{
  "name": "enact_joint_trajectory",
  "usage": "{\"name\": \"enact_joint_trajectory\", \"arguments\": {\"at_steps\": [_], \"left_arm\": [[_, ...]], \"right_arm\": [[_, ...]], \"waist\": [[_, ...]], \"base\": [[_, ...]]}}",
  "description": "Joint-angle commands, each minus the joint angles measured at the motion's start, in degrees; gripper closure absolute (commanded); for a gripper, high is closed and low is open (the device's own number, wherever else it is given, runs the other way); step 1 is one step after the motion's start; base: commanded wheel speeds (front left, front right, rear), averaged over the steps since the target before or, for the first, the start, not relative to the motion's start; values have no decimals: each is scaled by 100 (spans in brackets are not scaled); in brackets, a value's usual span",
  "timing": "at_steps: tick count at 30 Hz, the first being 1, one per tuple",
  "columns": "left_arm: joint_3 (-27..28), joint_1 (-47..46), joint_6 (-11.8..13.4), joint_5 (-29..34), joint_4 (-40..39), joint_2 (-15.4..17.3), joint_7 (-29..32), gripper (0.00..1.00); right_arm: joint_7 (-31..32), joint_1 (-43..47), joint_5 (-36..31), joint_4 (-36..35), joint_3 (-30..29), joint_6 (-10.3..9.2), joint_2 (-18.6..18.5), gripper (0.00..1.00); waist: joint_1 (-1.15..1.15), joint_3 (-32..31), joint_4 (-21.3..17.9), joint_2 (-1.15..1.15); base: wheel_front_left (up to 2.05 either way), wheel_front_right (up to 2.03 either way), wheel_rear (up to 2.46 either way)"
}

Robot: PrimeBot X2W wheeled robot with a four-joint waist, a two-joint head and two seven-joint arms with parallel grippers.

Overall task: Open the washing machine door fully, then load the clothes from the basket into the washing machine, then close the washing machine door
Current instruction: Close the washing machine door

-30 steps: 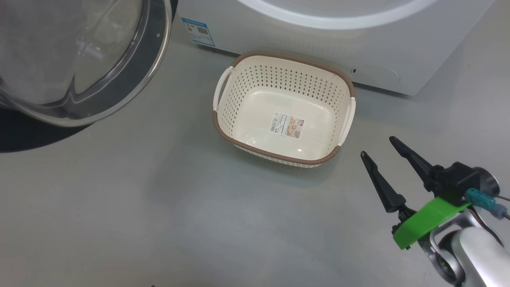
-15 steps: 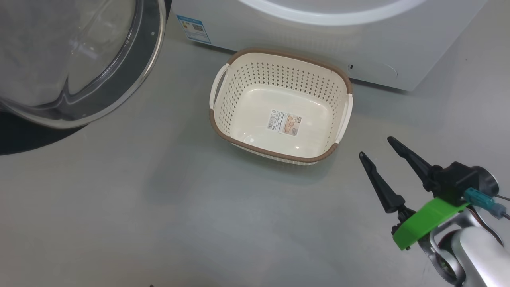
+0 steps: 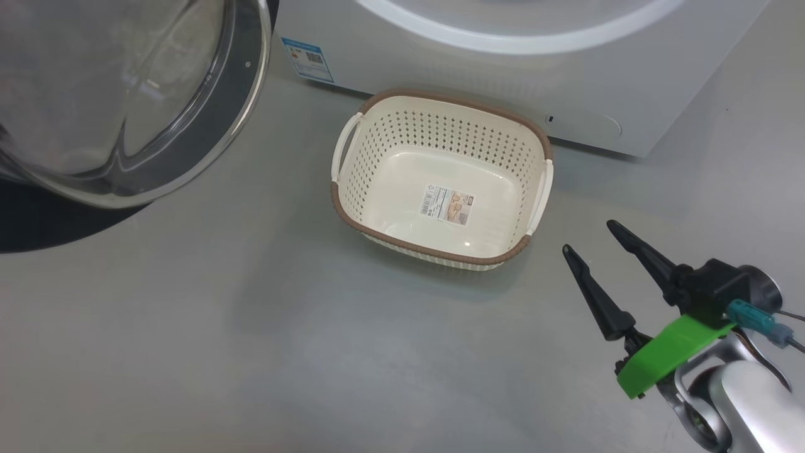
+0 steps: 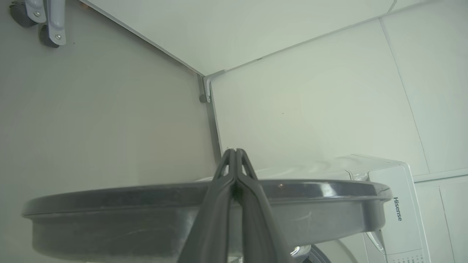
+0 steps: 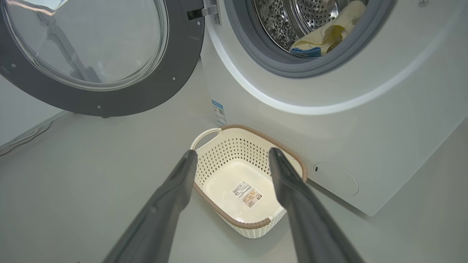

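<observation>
At the left, the washing machine door (image 5: 102,98) stands swung wide open, and the left gripper (image 4: 236,155), fingers pressed together on nothing, lies across its dark rim, a pose suited to pushing it shut; you cannot confirm contact. At centre, the basket (image 3: 440,129) sits bare just before the washing machine (image 3: 604,75), because the clothes (image 5: 329,33) lie inside the drum (image 5: 278,22). At the right, your right gripper (image 3: 589,237) hovers near the basket, fingers spread and holding nothing, probably parked clear of the door's path.

Laundry corner; white washing machine (image 5: 329,138); grey floor (image 3: 251,346); bare walls (image 4: 310,109)
</observation>
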Motion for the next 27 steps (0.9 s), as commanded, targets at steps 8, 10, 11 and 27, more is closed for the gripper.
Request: {"name": "enact_joint_trajectory", "arguments": {"at_steps": [8,10,11,27], "left_arm": [[-22,173,-38,46,-198,329,34,100],[-41,145,-38,39,-198,319,30,100],[-67,145,-38,69,-192,335,23,100],[-125,163,-38,-325,-486,320,625,100]], "right_arm": [[-35,-66,95,-139,153,-15,-159,0],[-31,-74,98,-155,155,-15,-173,0],[-26,-82,98,-166,155,-15,-176,0],[-61,-113,80,-95,101,-15,-78,0]], "waist": [[0,-47,-96,-1],[0,-23,-121,-1],[0,-3,-132,-1],[0,60,-58,-1]], "base": [[0,0,0],[0,0,0],[0,0,0],[0,0,0]]}}
